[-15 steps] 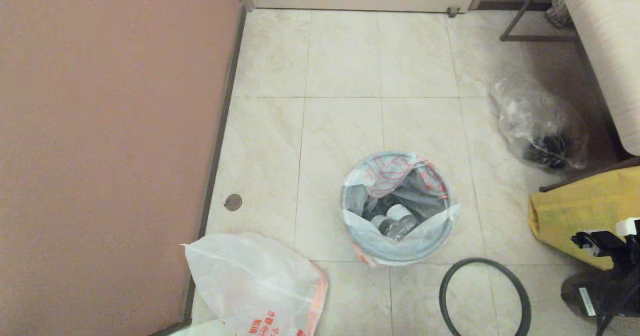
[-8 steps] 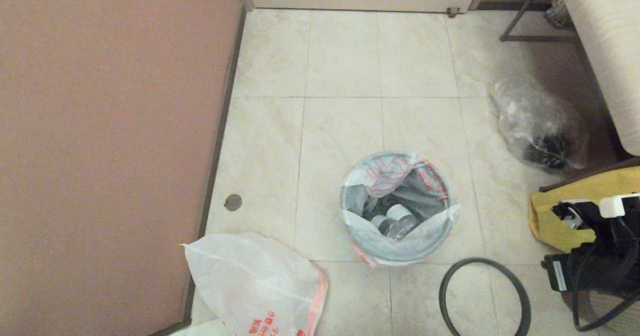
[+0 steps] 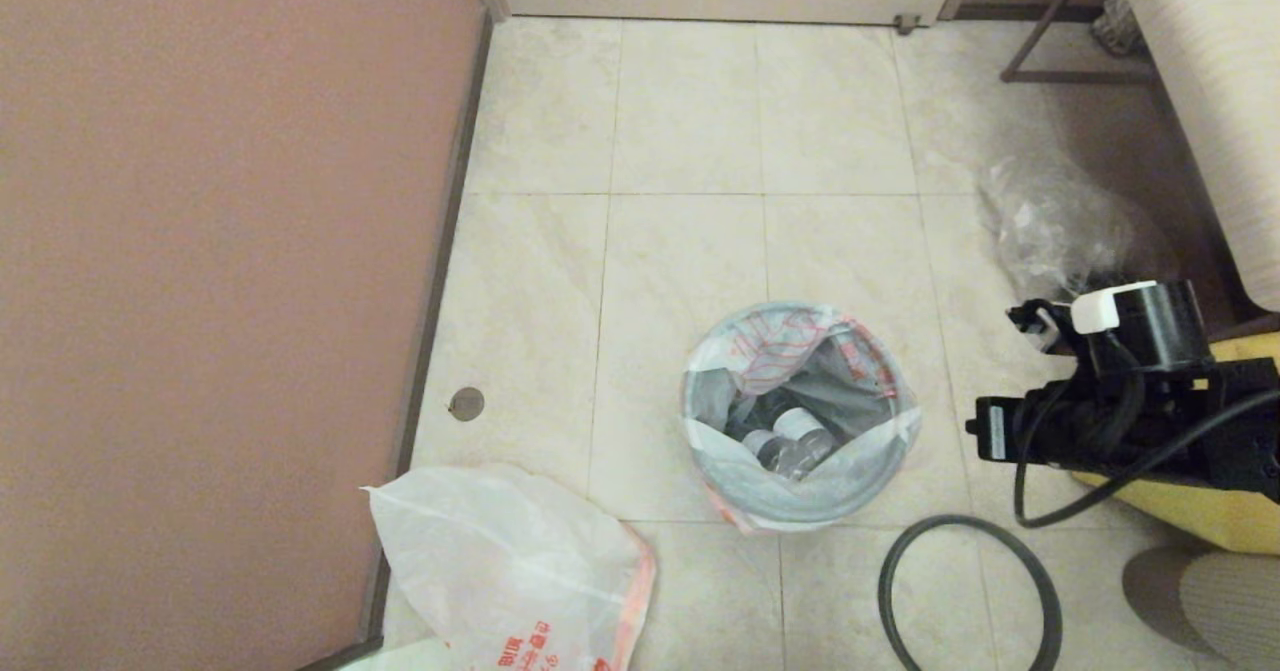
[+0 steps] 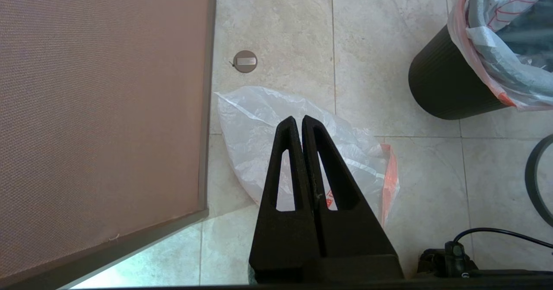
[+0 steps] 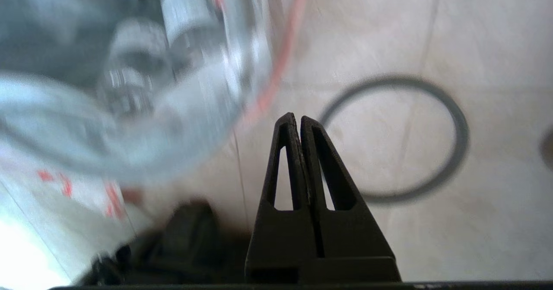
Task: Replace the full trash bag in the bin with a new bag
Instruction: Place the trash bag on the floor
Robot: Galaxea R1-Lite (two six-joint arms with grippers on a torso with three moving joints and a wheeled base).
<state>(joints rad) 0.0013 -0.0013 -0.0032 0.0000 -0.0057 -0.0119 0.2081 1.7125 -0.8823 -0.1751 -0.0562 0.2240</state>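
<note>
Right gripper (image 5: pixel 298 119) brought up beside the bin (image 3: pixel 800 491), clenched empty, full trash bag (image 3: pixel 790 371) seated inside, left gripper (image 4: pixel 298 121) clenched above the new bag (image 4: pixel 259 151).

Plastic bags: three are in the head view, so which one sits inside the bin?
The full trash bag, white with pink-red trim, its mouth folded over the bin. The new bag lies flat by the wall; the clear bag slumps on the floor.

Soft, even indoor light, warm cast on the floor (image 3: pixel 690 251). Head view was sharp, shadow pooling far right. Right wrist view smeared: the full trash bag (image 5: pixel 129 78) was a motion-blurred haze, the hoop (image 5: pixel 395 138) soft. Bright glare beside that bag.
</note>
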